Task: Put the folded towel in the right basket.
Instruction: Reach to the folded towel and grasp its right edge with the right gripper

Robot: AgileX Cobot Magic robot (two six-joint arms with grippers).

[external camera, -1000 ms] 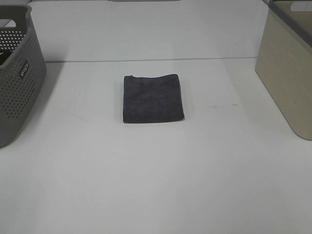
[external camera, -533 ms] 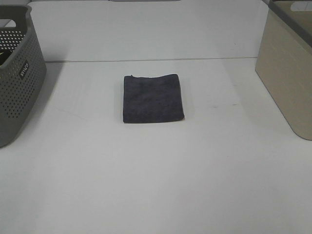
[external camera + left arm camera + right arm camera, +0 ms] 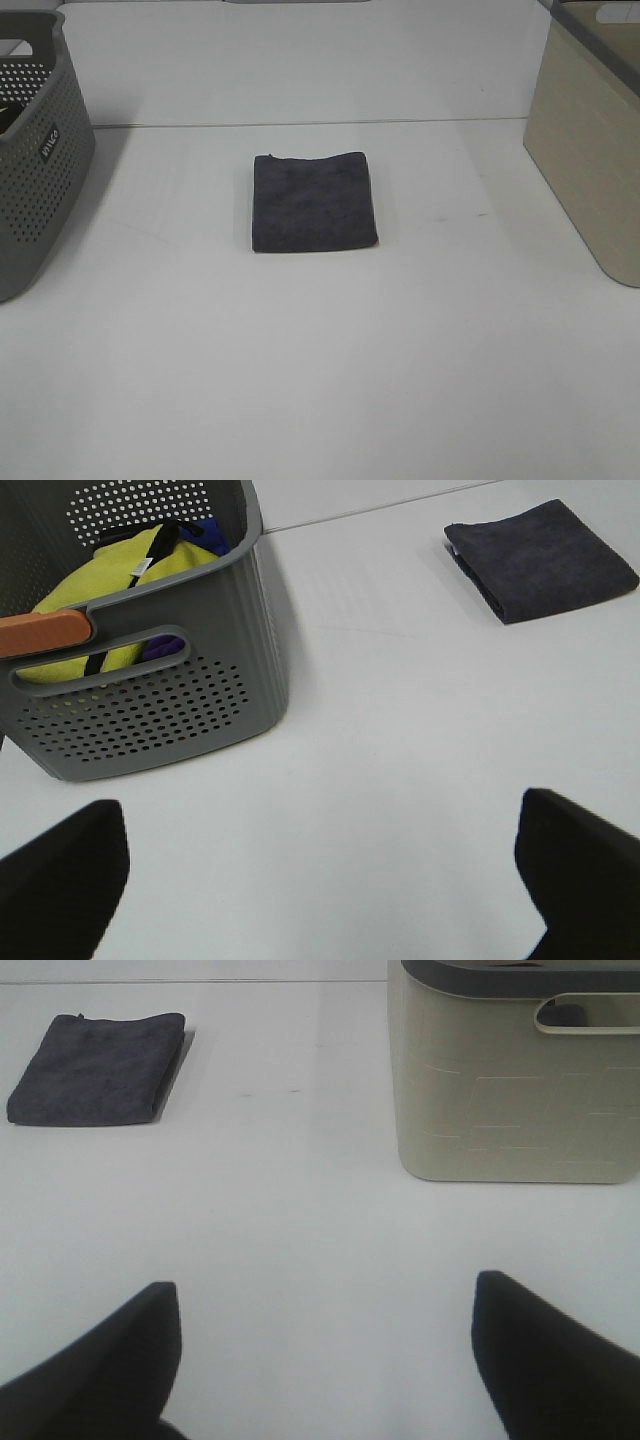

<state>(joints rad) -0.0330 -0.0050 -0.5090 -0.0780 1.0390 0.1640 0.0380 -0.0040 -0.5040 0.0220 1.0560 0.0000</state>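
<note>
A pinch that takes only the top fold could let the towel (image 3: 314,201) unfurl and snag the basket (image 3: 590,150) rim at the frame's right edge. The towel lies flat mid-frame, well apart from the right claw (image 3: 322,1288), which is spread and empty. The left claw (image 3: 322,805) is spread too.

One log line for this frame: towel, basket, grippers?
phase: pre-grasp | folded towel: flat on table, untouched | right basket: apart from towel | left gripper: open, empty | right gripper: open, empty
</note>
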